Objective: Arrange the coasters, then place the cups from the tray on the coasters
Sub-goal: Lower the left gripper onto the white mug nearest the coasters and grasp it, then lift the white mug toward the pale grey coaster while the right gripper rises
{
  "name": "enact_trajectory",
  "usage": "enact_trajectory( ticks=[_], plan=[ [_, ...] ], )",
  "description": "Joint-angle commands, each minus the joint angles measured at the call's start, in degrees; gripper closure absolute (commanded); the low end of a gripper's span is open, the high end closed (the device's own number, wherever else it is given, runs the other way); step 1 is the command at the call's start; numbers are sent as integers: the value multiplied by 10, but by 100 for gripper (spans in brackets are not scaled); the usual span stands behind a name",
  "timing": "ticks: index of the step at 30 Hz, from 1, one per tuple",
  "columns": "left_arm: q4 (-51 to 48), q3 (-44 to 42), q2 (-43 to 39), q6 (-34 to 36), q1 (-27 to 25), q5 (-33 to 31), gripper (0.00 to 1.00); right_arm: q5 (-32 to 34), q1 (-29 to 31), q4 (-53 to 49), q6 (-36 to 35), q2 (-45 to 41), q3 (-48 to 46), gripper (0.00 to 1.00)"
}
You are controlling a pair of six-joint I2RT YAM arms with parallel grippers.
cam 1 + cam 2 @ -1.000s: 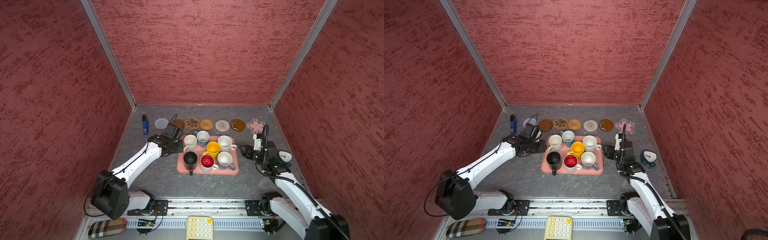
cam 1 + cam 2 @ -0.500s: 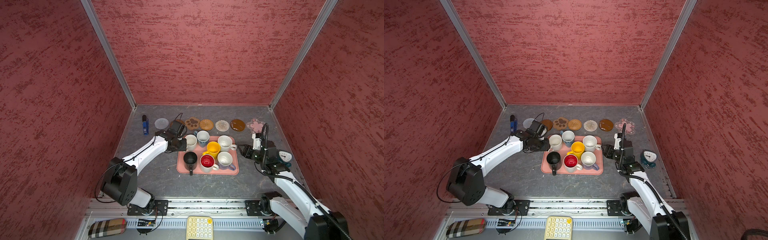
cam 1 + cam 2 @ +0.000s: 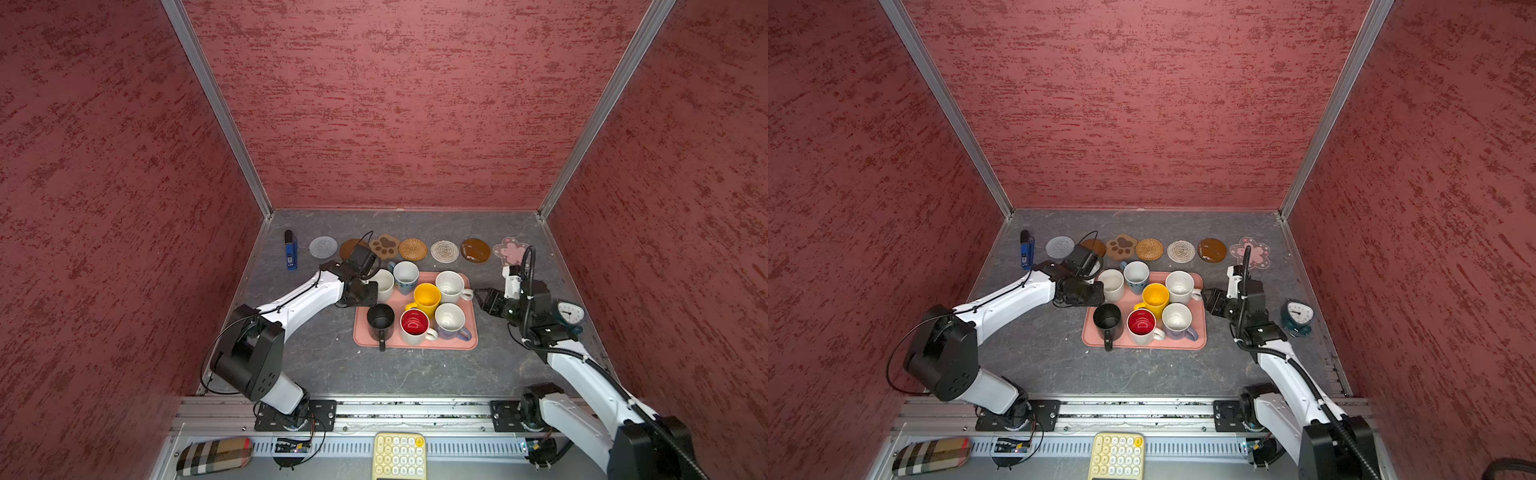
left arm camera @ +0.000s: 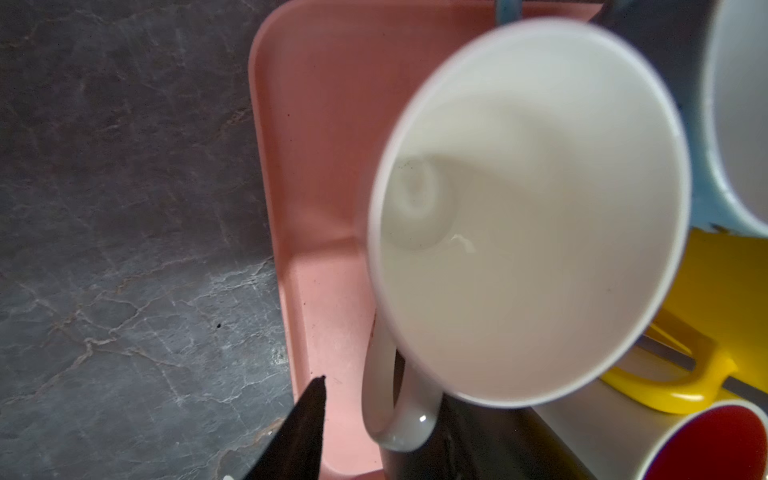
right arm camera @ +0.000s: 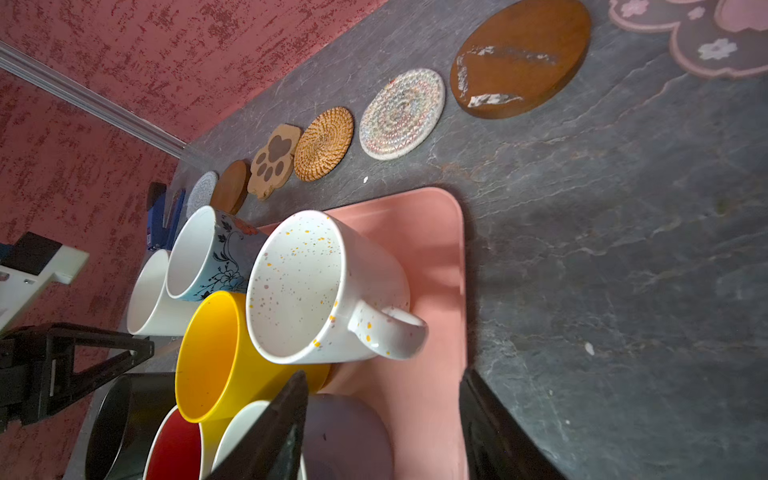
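Seven coasters lie in a back row: grey woven [image 3: 323, 247], brown disc [image 3: 348, 250], paw [image 3: 385, 245], wicker [image 3: 412, 249], beige woven [image 3: 444, 251], second brown disc [image 3: 475, 250], pink flower [image 3: 510, 251]. The pink tray [image 3: 415, 341] holds seven cups, among them plain white [image 3: 383, 282], blue [image 3: 405, 275], speckled white [image 3: 451, 286] and yellow [image 3: 427, 297]. My left gripper [image 3: 371, 291] is open astride the plain white cup's handle [image 4: 399, 407]; one finger [image 4: 303, 424] stands clear of it. My right gripper [image 3: 478, 294] is open at the tray's right rim, beside the speckled white cup.
A blue lighter [image 3: 291, 251] lies left of the coaster row. A teal clock [image 3: 570, 313] stands by the right wall, behind my right arm. A yellow keypad [image 3: 399, 455] and a plaid case [image 3: 214, 455] sit on the front rail. Red walls close three sides.
My left arm has reached right from the tray's left side to the plain white cup, and its jaws have narrowed round the handle. The right arm has barely moved.
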Motion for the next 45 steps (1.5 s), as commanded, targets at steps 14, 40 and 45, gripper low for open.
enact_trajectory(
  ticks=[14,40,45],
  plan=[
    [-9,32,42,4,-18,-50,89,-12,-1,22,5,-2,1,41],
    [-75,111,-41,2,26,-104,100,-19,-1,29,5,12,83,17],
    [-89,159,-34,0,71,-100,100,-32,-1,54,19,59,129,13]
  ],
)
